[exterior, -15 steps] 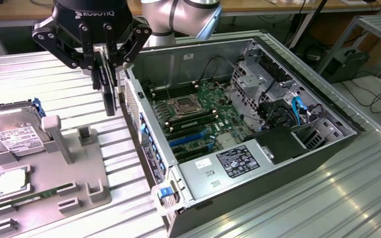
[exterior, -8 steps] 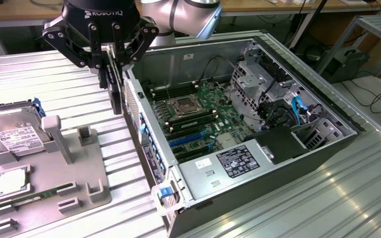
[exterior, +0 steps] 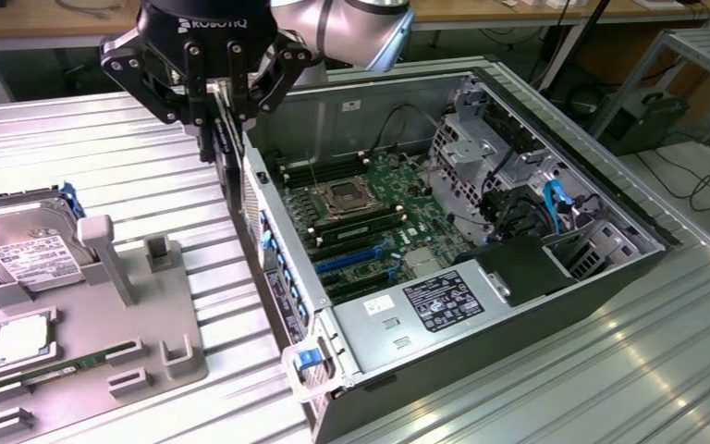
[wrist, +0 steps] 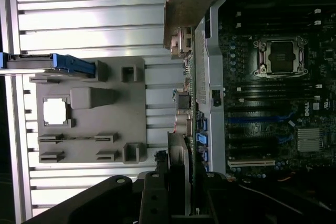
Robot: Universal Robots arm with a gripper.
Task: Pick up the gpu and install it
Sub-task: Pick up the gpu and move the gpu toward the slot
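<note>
At 8 o'clock in the exterior view, nearest, a grey holder tray [exterior: 145, 356] is seen carrying a green memory stick [exterior: 66, 365] and, toward 9 o'clock, a hard drive [exterior: 22, 245]. An open computer case [exterior: 373, 402] is laid from 5 to 1 o'clock, its motherboard [exterior: 380, 213] exposed. Farthest, at 11 o'clock, the gripper [exterior: 215, 116] is clamped on the gpu [exterior: 221, 139], which is hung edge-down just beside the case's side wall, outside it.
</note>
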